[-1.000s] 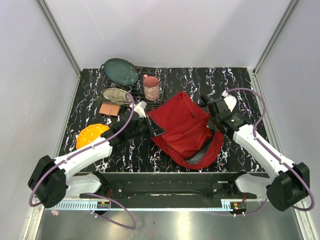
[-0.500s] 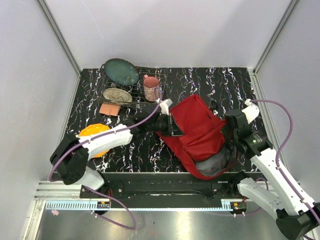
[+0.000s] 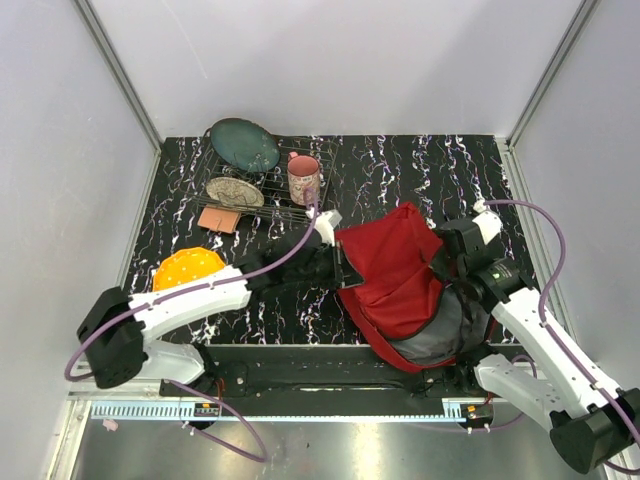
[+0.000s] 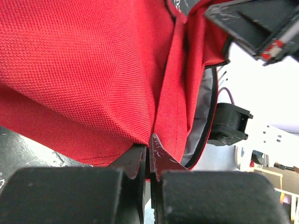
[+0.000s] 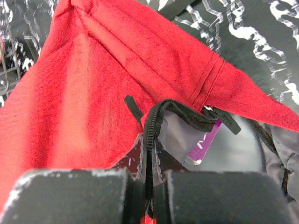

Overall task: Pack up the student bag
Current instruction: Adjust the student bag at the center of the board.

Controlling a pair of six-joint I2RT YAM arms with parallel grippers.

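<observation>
The student bag (image 3: 395,275), a dark-red backpack, hangs lifted between both arms near the table's front right, its grey-lined mouth (image 3: 440,338) gaping toward the front edge. My left gripper (image 3: 345,270) is shut on a fold of the bag's red fabric (image 4: 140,84) at its left side. My right gripper (image 3: 452,262) is shut on the bag's black zip edge (image 5: 152,135) at the opening. A purple tag (image 5: 204,144) shows inside against the grey lining (image 5: 233,149).
A wire rack (image 3: 262,185) at the back left holds a dark green plate (image 3: 243,143), a patterned dish (image 3: 235,191) and a pink mug (image 3: 303,177). A brown square (image 3: 219,219) and an orange plate (image 3: 186,269) lie left of the bag.
Both arms carried the bag toward the front right of the table; its mouth has opened wider and now faces the front edge. Both grips have held.
</observation>
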